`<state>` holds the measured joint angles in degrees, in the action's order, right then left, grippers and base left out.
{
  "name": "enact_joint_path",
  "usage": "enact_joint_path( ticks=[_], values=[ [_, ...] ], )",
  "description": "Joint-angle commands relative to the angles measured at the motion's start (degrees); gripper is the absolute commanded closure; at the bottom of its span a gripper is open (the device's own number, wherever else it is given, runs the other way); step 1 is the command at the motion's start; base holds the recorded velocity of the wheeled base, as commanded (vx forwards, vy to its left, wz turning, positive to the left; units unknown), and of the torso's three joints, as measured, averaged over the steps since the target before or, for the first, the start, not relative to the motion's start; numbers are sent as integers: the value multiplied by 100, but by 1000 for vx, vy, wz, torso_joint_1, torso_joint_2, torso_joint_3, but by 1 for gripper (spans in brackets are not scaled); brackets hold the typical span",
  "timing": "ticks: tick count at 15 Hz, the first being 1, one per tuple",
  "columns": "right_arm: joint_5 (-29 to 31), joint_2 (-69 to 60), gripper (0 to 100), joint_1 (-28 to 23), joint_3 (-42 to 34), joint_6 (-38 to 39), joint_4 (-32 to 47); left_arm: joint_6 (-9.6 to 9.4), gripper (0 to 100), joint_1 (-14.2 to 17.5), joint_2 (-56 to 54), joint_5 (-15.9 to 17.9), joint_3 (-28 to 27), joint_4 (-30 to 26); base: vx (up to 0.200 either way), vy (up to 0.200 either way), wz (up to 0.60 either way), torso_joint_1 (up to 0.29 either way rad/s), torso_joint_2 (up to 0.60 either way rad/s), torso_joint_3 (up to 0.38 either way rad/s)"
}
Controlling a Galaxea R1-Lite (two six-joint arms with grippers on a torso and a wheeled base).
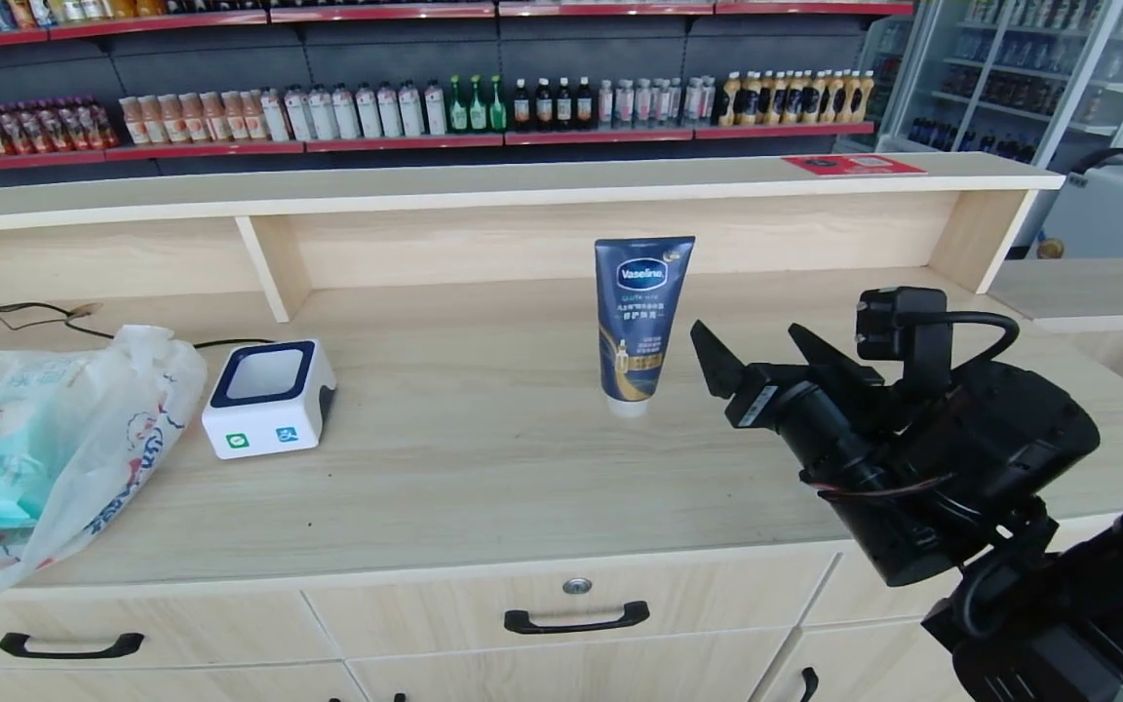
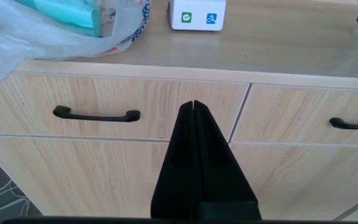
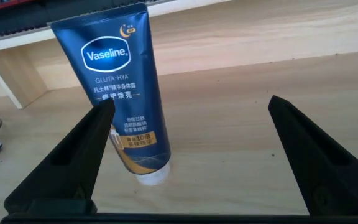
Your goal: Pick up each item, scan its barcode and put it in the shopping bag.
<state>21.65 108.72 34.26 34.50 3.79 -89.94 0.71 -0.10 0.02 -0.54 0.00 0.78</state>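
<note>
Left wrist view is showing my left pincer (image 2: 193, 107) hanging low in front of the drawers (image 2: 98, 134), its two fingers pressed together on nothing. Above it, at the near edge of the counter (image 1: 484, 458), the shopping bag (image 1: 45, 439) is slumping on my left side with a pale green pack lying inside it. The scanner (image 1: 269, 395) is sitting just beside the bag, window facing up.

Over on my right side, I am holding my right pincer (image 1: 747, 336) above the counter with its fingers spread wide apart and nothing between them. It is pointing at the tube (image 1: 641, 312), which is standing upright on its white cap near the middle of the counter, well apart from the scanner. From the right wrist, the tube (image 3: 120, 99) is lining up with one finger rather than with the gap, and nothing is touching it.

So I am judging this as the start of the pick-up step for the tube, with scanning and bagging not yet done. The next move is calling for me to centre the gap on the tube's body and close gently, since a nudge could be tipping it over.

Farther back, a raised ledge (image 1: 522, 180) is running along the counter, and bottles (image 1: 484, 102) are lining the store shelves behind.
</note>
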Motion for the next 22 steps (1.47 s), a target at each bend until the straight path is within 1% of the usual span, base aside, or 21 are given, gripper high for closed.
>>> enact_joint_path(
  ticks=[1,3,4,5,7,8,9,10,14,19,22],
  values=[
    [-3,-8,0,-15,101,-36,-6,0,100,10,6,1,0,1,0,0,0,0,0,0],
    [-38,62,0,-33,382,-291,-6,0,100,10,6,1,0,1,0,0,0,0,0,0],
    [-170,124,0,-59,558,-388,-6,0,100,10,6,1,0,1,0,0,0,0,0,0],
    [-548,264,0,-138,751,-581,-6,-9,100,10,6,1,0,10,0,0,0,0,0,0],
    [-1058,378,0,-446,883,-792,-6,-27,100,10,-2,10,0,54,0,0,0,0,0,0],
    [-1084,387,0,-499,883,-792,-6,-36,100,10,6,1,0,54,0,0,0,0,0,0],
    [-1181,440,0,-745,962,-801,-6,-36,100,10,6,1,0,63,0,0,0,0,0,0],
    [-1207,475,0,-780,1015,-792,-6,-44,100,10,6,1,0,63,0,0,0,0,0,0],
    [-1286,668,0,-780,1340,-783,-6,-167,100,10,6,10,0,54,0,0,0,0,0,0],
    [-1374,932,0,-754,1454,-643,-6,-185,100,10,6,10,0,54,0,0,0,0,0,0],
    [-1374,1117,0,-754,1683,-652,-6,-185,100,10,6,10,0,54,0,0,0,0,0,0]
  ],
)
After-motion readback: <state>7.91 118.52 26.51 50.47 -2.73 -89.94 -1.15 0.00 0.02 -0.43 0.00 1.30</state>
